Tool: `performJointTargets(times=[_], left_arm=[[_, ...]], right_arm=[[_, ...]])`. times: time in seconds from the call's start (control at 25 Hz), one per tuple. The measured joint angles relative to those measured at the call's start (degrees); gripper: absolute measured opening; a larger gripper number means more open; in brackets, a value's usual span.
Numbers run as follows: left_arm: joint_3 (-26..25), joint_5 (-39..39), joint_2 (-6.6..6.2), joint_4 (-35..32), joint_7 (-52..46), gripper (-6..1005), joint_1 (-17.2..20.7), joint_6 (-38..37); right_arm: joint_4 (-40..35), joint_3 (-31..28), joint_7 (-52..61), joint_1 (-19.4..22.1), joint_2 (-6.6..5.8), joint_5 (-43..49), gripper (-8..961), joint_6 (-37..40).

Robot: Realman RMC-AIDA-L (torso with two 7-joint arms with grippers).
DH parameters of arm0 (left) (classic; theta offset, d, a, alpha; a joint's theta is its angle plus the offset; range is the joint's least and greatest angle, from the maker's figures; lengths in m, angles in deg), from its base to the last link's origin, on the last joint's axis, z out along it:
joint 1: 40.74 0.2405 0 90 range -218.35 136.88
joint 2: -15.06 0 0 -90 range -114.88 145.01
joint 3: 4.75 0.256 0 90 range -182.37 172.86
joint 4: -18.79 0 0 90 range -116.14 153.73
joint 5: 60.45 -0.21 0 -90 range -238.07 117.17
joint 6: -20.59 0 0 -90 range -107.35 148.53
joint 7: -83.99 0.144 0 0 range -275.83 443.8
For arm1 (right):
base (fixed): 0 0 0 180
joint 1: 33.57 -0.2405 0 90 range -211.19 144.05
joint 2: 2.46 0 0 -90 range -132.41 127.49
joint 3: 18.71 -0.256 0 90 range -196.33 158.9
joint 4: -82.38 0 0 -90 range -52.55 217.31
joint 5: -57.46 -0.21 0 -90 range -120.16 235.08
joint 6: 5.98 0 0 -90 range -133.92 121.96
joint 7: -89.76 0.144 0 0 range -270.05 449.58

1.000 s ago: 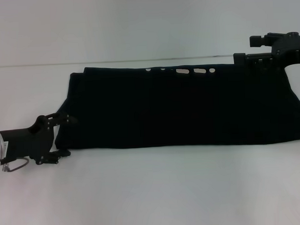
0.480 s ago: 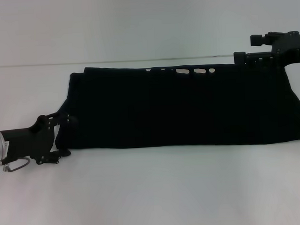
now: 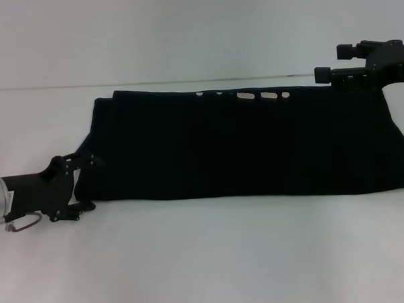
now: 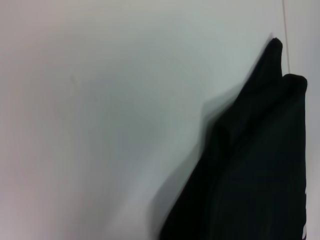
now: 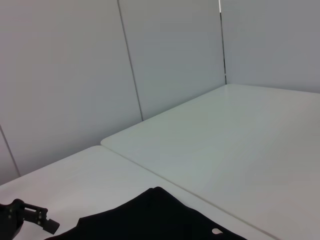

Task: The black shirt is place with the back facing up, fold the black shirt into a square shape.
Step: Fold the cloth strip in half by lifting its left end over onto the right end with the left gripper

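No legible text, label, brand, number or sign from where I sit, in any of the three views. The nearest thing to lettering is a short row of white marks along the far edge of the black shirt [image 3: 248, 143] in the head view; only their tops show above the fold, so I cannot read them. I see one more white fleck at the shirt's edge in each wrist view, equally unreadable.

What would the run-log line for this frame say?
stage: mid-fold | black shirt: long band on table | left gripper: at near-left corner | right gripper: above far-right edge
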Motion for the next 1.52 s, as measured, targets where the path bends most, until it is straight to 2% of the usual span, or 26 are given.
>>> performJointTargets(times=[0.84, 1.52], left_arm=[[0.0, 0.8, -0.53, 0.8, 1.8, 935, -0.9, 4.7], [2.0, 0.3, -0.97, 1.1, 5.6, 932, -2.2, 4.0]], right_arm=[[-0.5, 0.0, -0.1, -0.4, 0.0, -0.2, 931, 0.0], [-0.6, 0.1, -0.2, -0.4, 0.0, -0.8, 930, 0.0]])
